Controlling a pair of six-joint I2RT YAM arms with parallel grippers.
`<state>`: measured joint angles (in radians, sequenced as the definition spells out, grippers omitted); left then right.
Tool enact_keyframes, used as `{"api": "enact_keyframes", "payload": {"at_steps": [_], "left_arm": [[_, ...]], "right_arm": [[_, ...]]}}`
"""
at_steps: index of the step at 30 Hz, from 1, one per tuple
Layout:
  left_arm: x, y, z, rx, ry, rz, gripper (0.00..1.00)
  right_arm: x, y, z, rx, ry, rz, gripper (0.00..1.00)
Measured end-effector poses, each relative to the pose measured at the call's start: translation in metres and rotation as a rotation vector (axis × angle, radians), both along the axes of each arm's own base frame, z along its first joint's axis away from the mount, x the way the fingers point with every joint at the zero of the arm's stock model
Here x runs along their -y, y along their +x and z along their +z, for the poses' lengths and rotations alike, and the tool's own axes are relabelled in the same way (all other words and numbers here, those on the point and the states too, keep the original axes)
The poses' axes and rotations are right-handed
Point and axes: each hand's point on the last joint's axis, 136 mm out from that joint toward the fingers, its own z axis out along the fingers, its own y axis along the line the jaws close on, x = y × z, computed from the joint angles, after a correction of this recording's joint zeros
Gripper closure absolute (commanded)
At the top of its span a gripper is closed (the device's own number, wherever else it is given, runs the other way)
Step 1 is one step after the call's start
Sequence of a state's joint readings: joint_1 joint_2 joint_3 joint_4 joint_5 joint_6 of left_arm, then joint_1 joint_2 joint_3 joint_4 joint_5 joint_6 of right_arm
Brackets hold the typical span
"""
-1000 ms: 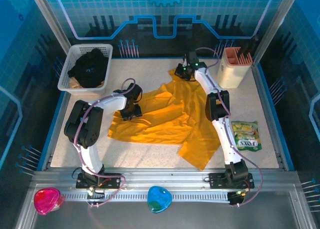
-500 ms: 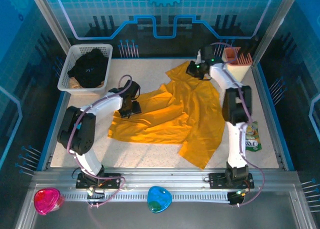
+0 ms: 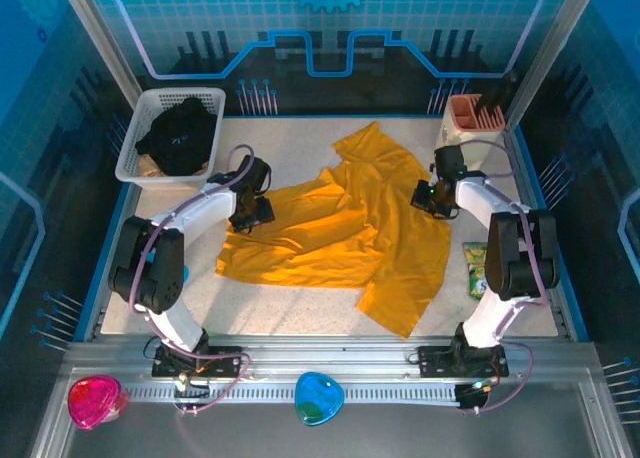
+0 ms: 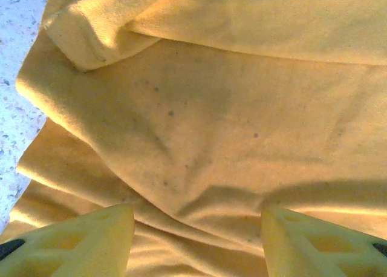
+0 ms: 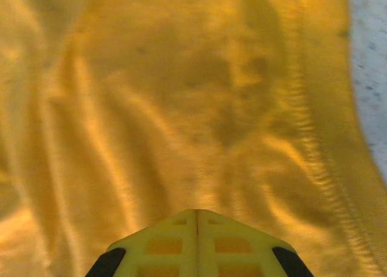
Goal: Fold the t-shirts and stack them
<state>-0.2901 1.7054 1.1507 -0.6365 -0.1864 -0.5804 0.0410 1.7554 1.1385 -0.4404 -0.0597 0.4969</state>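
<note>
1. The left gripper has its jaws spread wide with nothing between them. Its fingers hang just above a rumpled patch of the yellow shirt.
2. The right gripper has its jaws pressed together, and I can see no cloth pinched in them. It sits low over the same shirt, close to its right edge, with bare table just beside.
3. In the top view the two grippers sit at opposite sides of the yellow shirt, the left at its far-left edge and the right at its right edge.
4. The yellow shirt lies in the middle of the table, rumpled and partly doubled over itself. The black shirt is bunched in the white basket at the far left corner.
5. The cloth looks light, limp and soft, so it will likely sag from any single hold and drag across the table. A thick seam should give the surest bite, such as the hemmed edge beside and ahead of the right fingers, and pinching two spaced points should keep it flat.
6. Its longest run goes from a far point near the table's middle down to the near right. A broad lobe spreads left. I cannot tell which end is the neck.
</note>
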Motion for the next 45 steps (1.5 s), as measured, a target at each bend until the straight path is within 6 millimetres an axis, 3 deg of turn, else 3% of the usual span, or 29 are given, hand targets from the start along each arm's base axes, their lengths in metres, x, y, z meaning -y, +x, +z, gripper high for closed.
{"api": "enact_keyframes", "payload": {"at_steps": [3, 9, 13, 25, 33, 39, 43, 45], "left_arm": [[0.001, 0.002, -0.012, -0.019, 0.006, -0.004, 0.43], [0.003, 0.004, -0.035, -0.058, 0.009, -0.005, 0.43], [0.003, 0.001, -0.048, -0.078, 0.005, 0.002, 0.43], [0.007, 0.002, -0.049, -0.047, -0.011, 0.027, 0.42], [0.020, 0.001, -0.047, -0.029, -0.013, -0.002, 0.38], [0.019, -0.001, -0.029, -0.061, 0.005, -0.002, 0.28], [0.011, 0.017, 0.018, 0.018, 0.028, 0.017, 0.24], [0.003, 0.030, 0.045, 0.076, 0.034, 0.035, 0.27]], "right_arm": [[0.012, 0.007, -0.010, -0.007, 0.005, -0.040, 1.00], [0.014, 0.013, -0.043, -0.098, 0.015, -0.107, 1.00], [0.025, 0.012, -0.042, -0.122, -0.012, -0.189, 1.00], [0.067, -0.009, -0.042, -0.158, -0.054, -0.378, 1.00], [0.071, -0.011, -0.042, -0.166, -0.052, -0.410, 1.00], [0.082, -0.014, -0.042, -0.182, -0.033, -0.484, 1.00], [0.085, -0.015, -0.042, -0.186, -0.010, -0.503, 1.00], [0.084, -0.014, -0.042, -0.186, 0.001, -0.500, 1.00]]}}
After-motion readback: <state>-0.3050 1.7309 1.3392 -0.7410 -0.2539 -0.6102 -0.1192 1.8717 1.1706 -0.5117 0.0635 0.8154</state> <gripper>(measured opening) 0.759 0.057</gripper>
